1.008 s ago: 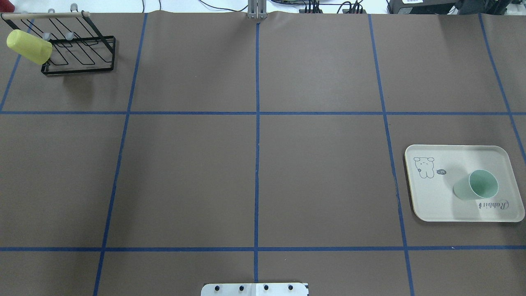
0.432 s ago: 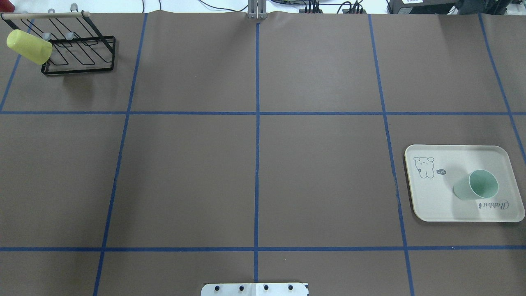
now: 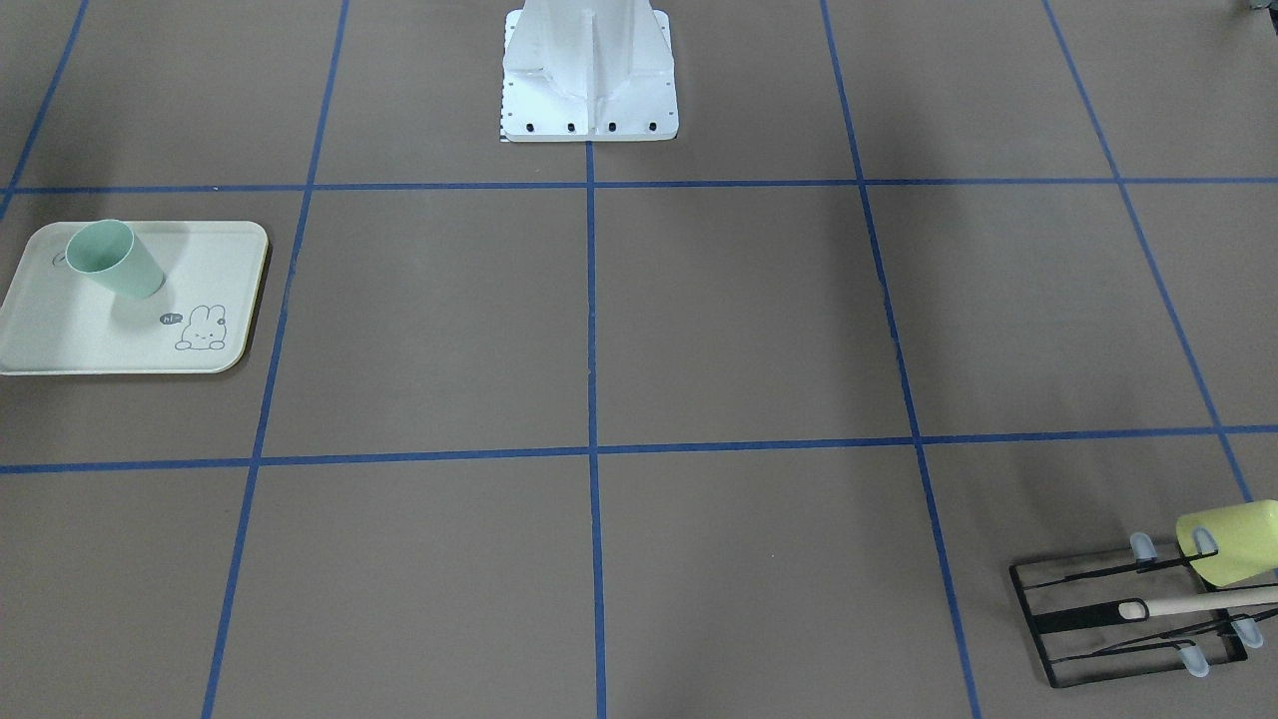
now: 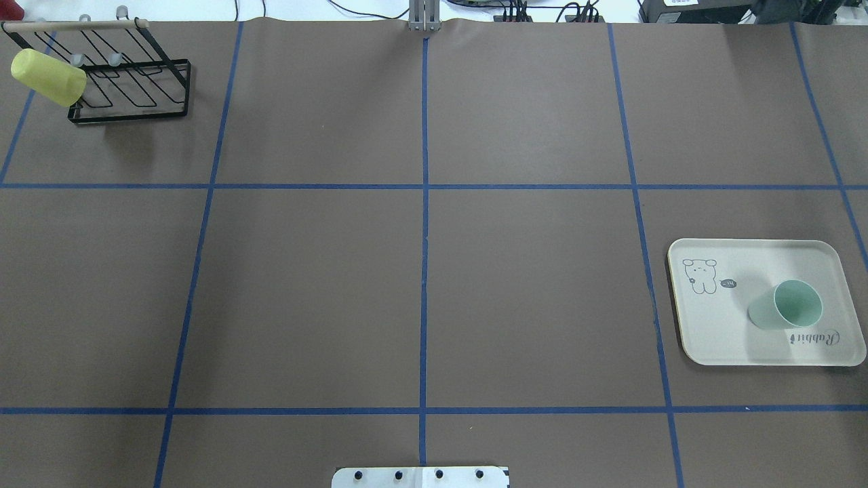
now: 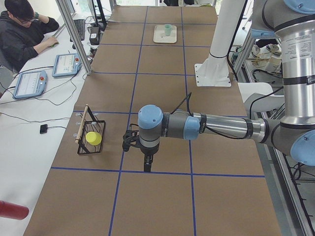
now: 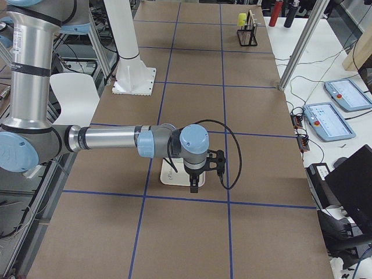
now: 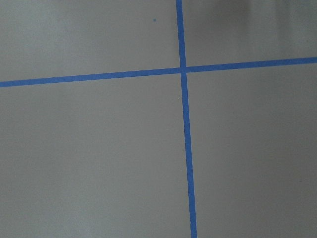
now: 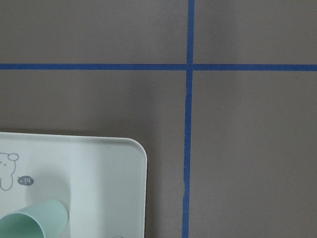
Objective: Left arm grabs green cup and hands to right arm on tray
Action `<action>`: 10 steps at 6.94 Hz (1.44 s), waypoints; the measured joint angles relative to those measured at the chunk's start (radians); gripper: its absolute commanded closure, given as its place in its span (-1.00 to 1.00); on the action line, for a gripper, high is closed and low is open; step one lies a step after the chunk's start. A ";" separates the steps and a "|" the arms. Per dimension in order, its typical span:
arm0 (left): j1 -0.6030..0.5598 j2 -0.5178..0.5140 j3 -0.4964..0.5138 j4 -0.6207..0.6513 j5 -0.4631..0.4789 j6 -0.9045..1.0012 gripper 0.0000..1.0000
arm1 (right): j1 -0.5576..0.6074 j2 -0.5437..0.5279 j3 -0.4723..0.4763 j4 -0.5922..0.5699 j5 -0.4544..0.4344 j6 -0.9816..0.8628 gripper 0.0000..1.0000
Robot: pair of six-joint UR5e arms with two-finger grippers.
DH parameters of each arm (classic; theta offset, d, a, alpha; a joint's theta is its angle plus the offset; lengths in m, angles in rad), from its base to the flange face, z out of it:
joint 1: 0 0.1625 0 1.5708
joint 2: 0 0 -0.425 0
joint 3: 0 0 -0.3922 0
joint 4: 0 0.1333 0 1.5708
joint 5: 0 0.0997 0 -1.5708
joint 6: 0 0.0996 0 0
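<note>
Overhead exterior view shows the green cup (image 4: 786,306) standing on the tray (image 4: 712,339), so the task looks finished. The left arm (image 5: 221,129) and right arm (image 6: 110,139) hang above the table (image 4: 420,271); whether their jaws are wide or narrow I cannot tell. The right arm, near the tray, should rise straight, not sweep sideways.

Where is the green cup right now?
In the overhead view, the green cup stands on the tray at the right, beside the bunny drawing.
</note>
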 measured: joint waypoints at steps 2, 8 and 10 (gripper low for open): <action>0.000 -0.001 0.003 0.000 0.001 -0.001 -1.00 | 0.000 0.000 0.000 0.000 0.000 0.000 -0.99; 0.000 -0.005 0.014 -0.003 0.001 -0.003 -1.00 | 0.000 0.005 0.001 0.000 -0.001 0.000 -0.99; 0.000 -0.006 0.023 -0.005 0.000 -0.003 -1.00 | 0.000 0.005 0.001 0.000 -0.001 0.000 -0.99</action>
